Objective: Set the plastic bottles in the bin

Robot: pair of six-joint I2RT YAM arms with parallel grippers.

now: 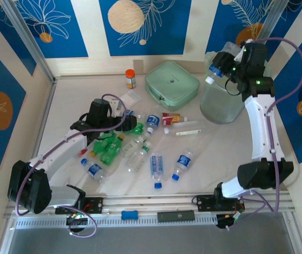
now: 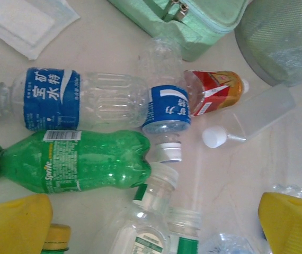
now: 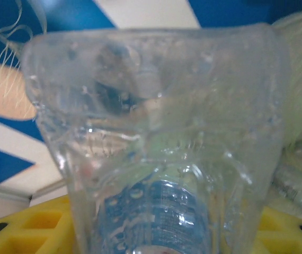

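We find the right gripper [image 1: 219, 67] clamped on a bottle [image 1: 212, 74] above the rim of the bin [image 1: 221, 112], left gripper [image 1: 100, 123] spread wide; released off-centre, it could bounce out

Top view: bright, even, diffuse light from overhead. Worktop [image 1: 71, 106] pale, close to washed out. Shadows soft and short, faint under the left arm [image 1: 61, 151]. Sharp across the frame.

Left wrist view: bright and flat. Centre in focus, and labels on the clear bottle [image 2: 87, 100] and green bottle [image 2: 77, 161] are legible. Small glints on the plastic. Left claw [image 2: 156, 225]: its yellow fingers [image 2: 13, 225] at the near corners are blurred.

Right wrist view: held bottle [image 3: 156, 159] very close to the lens and out of focus, with a smeared outline and scattered white highlights on its wall. Blue backdrop [image 3: 2, 164] also soft. Yellow fingers [image 3: 29, 227] blurred.
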